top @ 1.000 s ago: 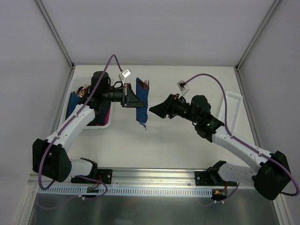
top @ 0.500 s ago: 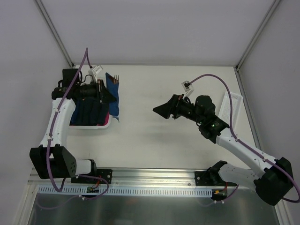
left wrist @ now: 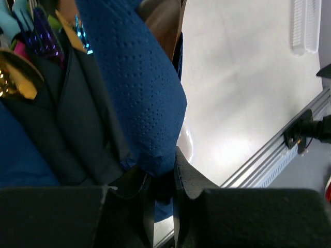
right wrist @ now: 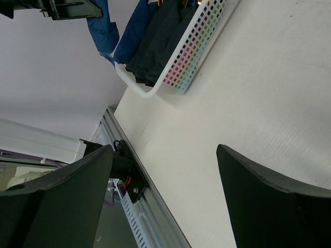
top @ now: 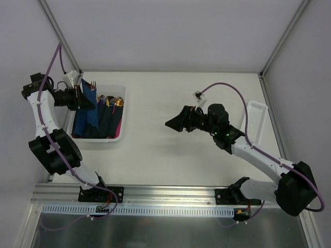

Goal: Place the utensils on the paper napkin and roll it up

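Observation:
My left gripper [top: 83,98] is shut on the lower end of a rolled blue paper napkin [top: 92,107], at the left side of the white basket [top: 122,89]. Bronze fork tines of the utensils [top: 93,82] stick out of the roll's far end. In the left wrist view the dimpled napkin [left wrist: 139,88] rises from between the fingers of the left gripper [left wrist: 163,170], and a brown utensil [left wrist: 166,23] shows behind it. My right gripper [top: 173,123] hangs open over the middle of the table, and the gap of the right gripper [right wrist: 165,150] holds nothing.
The basket [right wrist: 191,57] holds several dark napkin rolls [left wrist: 77,119], gold spoons [left wrist: 13,77] and a pink napkin. A white slotted rack [top: 255,121] lies at the table's right edge. An aluminium rail [top: 170,194] runs along the near edge.
My left arm has swung left with the rolled napkin, from the table's middle to over the basket. The right gripper's jaws have spread wider and it stays near the centre.

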